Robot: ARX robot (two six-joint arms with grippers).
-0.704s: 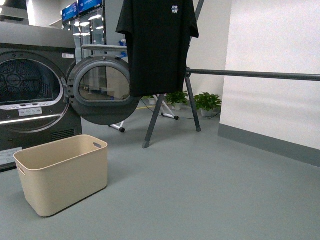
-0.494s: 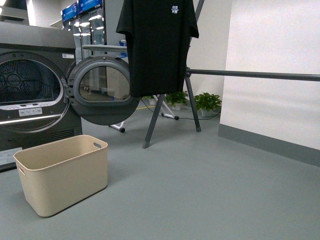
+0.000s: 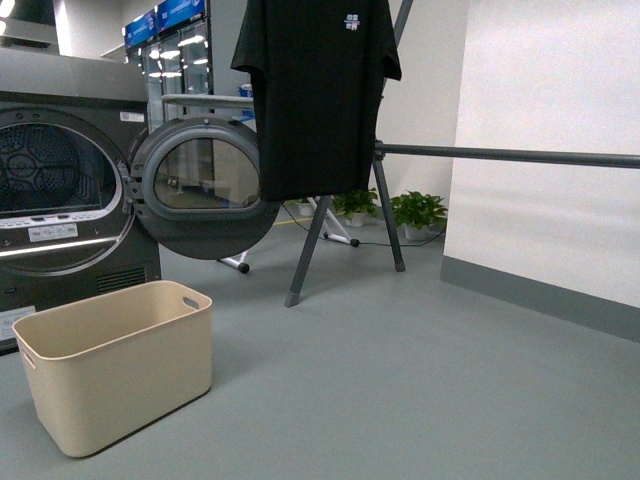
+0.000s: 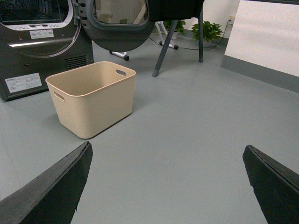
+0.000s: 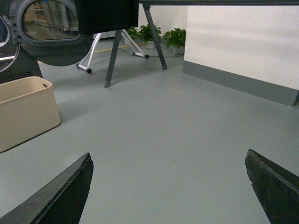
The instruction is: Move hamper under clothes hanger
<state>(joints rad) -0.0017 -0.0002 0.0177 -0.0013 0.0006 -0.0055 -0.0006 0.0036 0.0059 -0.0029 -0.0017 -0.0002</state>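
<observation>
Front view: the hamper (image 3: 115, 365) stands on the grey floor (image 3: 400, 380) at about eight o'clock, empty and upright, with an oval handle slot in its far end wall. Just behind it, at ten o'clock, is the dryer (image 3: 60, 190), its round door (image 3: 200, 185) swung open toward the middle. The clothes hanger (image 3: 510, 155) has its slanted legs near the centre and its thin bar running out to three o'clock in front of a white wall panel (image 3: 550, 140). A black T-shirt (image 3: 315, 95) hangs at twelve o'clock. The hamper is well apart from the legs, off to the dryer side of the bar. Potted plants (image 3: 418, 210) sit by the far wall at about one o'clock. Neither hand shows here.

Left wrist view: the left hand (image 4: 167, 154) is spread wide, its two dark fingers (image 4: 56, 186) far apart with only bare floor between them; it has hold of nothing. Taking the hand's reach as twelve o'clock, the hamper (image 4: 93, 98) stands at about eleven, well apart from the fingertips, in front of the dryer (image 4: 42, 42). The hanger legs (image 4: 163, 51) rise farther off, near twelve.

Right wrist view: the right hand (image 5: 168, 156) is likewise spread wide and carries nothing, its fingers (image 5: 60, 191) over bare floor. The hamper (image 5: 25, 109) is at about ten o'clock from it, well apart and partly cut off at the edge. The hanger legs (image 5: 112, 58) stand near eleven.
</observation>
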